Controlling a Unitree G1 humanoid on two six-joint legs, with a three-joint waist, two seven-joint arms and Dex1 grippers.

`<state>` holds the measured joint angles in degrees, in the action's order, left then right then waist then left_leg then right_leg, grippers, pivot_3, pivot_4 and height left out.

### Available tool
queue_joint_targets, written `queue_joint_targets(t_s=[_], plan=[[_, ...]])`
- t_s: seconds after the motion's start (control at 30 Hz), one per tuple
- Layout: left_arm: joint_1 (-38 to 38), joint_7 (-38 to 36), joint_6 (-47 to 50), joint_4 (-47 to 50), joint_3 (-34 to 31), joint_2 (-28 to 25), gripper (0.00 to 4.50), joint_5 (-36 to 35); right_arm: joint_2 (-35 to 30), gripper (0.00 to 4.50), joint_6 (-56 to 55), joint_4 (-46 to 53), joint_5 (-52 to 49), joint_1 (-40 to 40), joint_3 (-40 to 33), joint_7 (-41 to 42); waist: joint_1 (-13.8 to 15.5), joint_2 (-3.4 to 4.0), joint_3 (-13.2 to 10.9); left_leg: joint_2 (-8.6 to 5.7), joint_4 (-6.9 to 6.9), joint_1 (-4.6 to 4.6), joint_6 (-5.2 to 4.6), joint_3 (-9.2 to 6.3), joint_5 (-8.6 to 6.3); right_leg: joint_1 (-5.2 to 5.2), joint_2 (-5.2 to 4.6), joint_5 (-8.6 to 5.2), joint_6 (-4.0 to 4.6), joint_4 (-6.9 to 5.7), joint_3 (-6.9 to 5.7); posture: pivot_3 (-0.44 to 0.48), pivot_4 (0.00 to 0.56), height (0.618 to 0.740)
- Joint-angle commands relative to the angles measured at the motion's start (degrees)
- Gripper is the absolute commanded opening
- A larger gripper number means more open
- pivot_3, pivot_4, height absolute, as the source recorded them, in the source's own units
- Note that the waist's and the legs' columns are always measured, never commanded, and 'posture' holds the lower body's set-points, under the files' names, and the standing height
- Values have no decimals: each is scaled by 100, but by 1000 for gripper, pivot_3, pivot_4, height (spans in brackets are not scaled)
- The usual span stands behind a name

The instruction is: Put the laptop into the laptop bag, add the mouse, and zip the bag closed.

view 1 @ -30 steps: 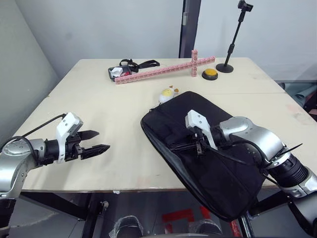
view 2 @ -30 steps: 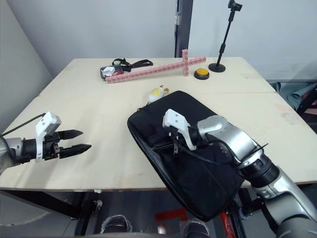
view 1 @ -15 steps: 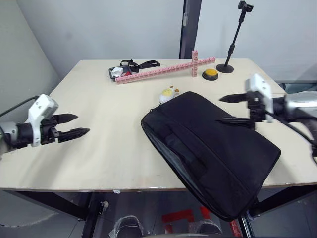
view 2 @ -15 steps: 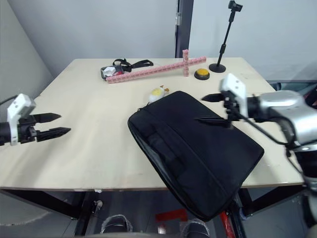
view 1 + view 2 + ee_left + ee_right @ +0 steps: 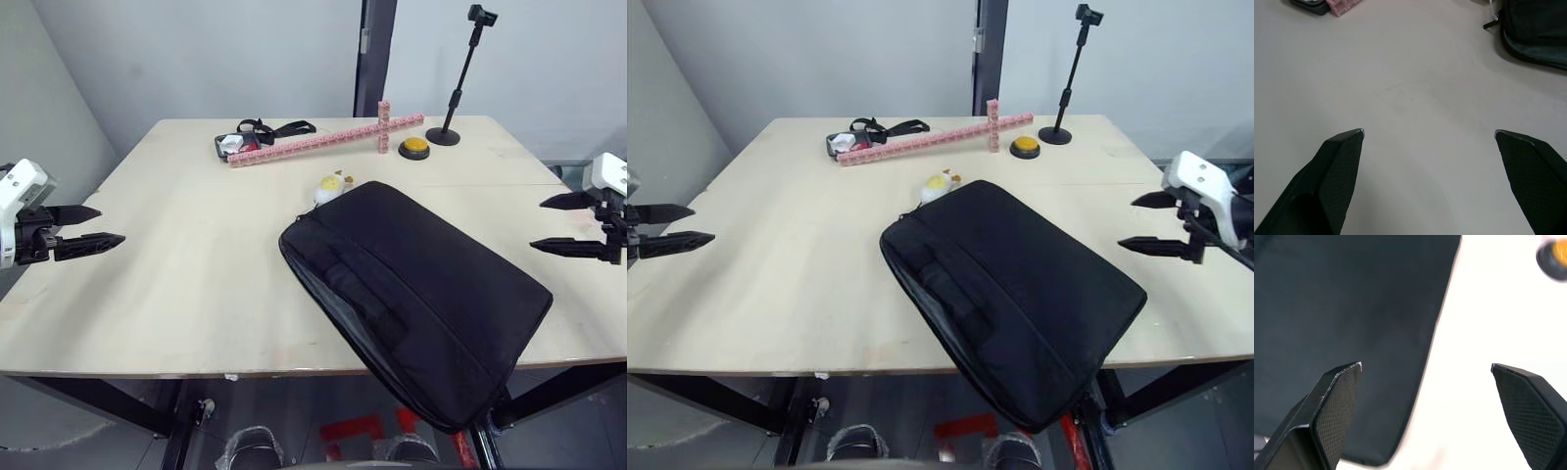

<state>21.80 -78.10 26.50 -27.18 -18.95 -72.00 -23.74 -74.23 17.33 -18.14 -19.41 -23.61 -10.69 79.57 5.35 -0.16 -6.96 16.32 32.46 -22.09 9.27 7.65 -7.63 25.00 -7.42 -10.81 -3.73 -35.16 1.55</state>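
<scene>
You have the laptop bag lying flat and diagonal across the centre and lower right of the head frames, one corner hanging past the near edge of the table. Its strap handle lies flat on the top face, and the zipper edge runs along the side facing the left of the frame. The bag looks shut as far as you can see; you cannot tell what is inside it.

Your left gripper sits at the far left edge of the frame, over the table's left margin, well apart from the bag. Its two black fingers are spread wide with nothing between them; the left wrist view shows bare tabletop between the fingertips, with a corner of the bag in that frame's upper right.

Your right gripper is at the far right edge of the frame, just off the bag's right corner and not touching it. Its fingers are also spread wide and empty.

Just beyond the bag's far corner, touching or nearly touching it, you see a small white plush toy with a yellow face. In the upper middle of the frame lie a long pink block bar, a yellow button and a black stand.
</scene>
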Motion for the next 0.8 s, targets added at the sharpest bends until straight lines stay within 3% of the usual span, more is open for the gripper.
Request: queue_joint_targets(t_s=[0.03, 0.57, 0.8], plan=[[139, -103, -159, -127, -21, -192, 4500, 100, -202, 4454, -301, -276, 117, -249, -108, 187, -10, 0, 0, 0, 1, 0, -15, 1, 8, 0, 0, -1, 2, 0, 0, 0, 150, 740], [220, -123, -173, -129, 21, -103, 4500, 184, 10, 4454, -353, -335, 282, -582, 50, 224, -3, -1, 0, 0, 7, -2, -23, 0, 8, -1, 0, -3, 9, -2, 0, 0, 150, 740], [410, -121, -102, -18, 271, 90, 4500, 167, 193, 4454, -160, 253, -18, -336, -189, 131, 6, 0, 0, 0, 7, -1, -23, 0, 8, -1, 0, -3, 10, -4, 0, 0, 150, 740]])
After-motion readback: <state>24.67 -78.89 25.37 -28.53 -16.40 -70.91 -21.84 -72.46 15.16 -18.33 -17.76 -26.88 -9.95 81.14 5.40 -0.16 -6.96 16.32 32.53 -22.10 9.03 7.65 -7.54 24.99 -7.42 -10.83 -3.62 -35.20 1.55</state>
